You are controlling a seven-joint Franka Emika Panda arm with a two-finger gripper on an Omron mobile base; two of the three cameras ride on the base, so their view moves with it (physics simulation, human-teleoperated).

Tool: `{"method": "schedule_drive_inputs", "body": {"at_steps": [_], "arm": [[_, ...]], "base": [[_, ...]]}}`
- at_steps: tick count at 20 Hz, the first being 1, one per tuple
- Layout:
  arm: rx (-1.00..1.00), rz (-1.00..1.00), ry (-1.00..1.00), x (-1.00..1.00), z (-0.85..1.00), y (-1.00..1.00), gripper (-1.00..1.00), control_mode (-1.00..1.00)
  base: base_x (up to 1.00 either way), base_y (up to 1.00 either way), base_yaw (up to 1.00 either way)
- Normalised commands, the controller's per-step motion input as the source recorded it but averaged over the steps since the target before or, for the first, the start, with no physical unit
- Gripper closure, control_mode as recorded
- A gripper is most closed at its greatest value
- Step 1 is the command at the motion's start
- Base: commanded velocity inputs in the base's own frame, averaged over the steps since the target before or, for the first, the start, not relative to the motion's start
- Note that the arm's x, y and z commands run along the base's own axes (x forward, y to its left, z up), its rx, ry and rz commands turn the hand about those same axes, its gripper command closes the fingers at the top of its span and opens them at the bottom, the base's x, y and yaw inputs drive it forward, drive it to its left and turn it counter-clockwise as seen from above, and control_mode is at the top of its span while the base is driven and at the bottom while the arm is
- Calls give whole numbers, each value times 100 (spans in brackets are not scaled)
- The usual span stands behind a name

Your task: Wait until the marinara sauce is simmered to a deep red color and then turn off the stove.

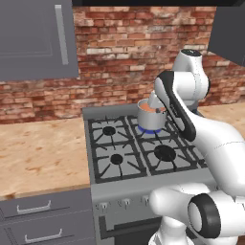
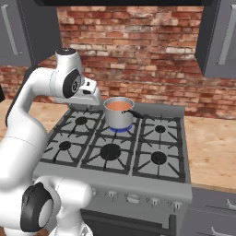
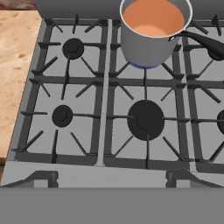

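Observation:
The marinara sauce [image 3: 152, 17] is a smooth, pale orange-red surface inside a small grey steel saucepan [image 2: 119, 117] with a dark handle [image 3: 205, 41]. The pan stands on the back middle burner of the stove [image 2: 69, 173], and a blue flame [image 3: 140, 66] shows under it. My gripper [image 2: 96, 97] hovers above the stove's left side, just left of the pan and apart from it. In the hand view my gripper [image 3: 111, 178] stands open, its tips wide apart with nothing between them. In the left base view the sauce [image 1: 151, 109] sits just behind my arm.
Small knobs [image 2: 133, 198] line the stove's front panel above the dark oven door. Wooden counters [image 1: 43, 153] lie on both sides of the stove. A brick wall [image 2: 138, 55] stands behind, with grey cabinets [image 1: 36, 38] overhead.

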Motion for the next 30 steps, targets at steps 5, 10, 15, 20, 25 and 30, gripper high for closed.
{"method": "schedule_drive_inputs", "body": {"at_steps": [5,10,15,20,25,30], "arm": [[0,0,0,0,0,0,-100,100],[0,0,0,0,0,0,-100,100],[0,0,0,0,0,0,-100,100],[0,0,0,0,0,0,-100,100],[0,0,0,0,0,0,-100,100],[0,0,0,0,0,0,-100,100]], "base": [[-46,0,0],[-25,23,-5],[0,68,-4],[0,75,-1],[0,55,0],[0,43,0]]}}
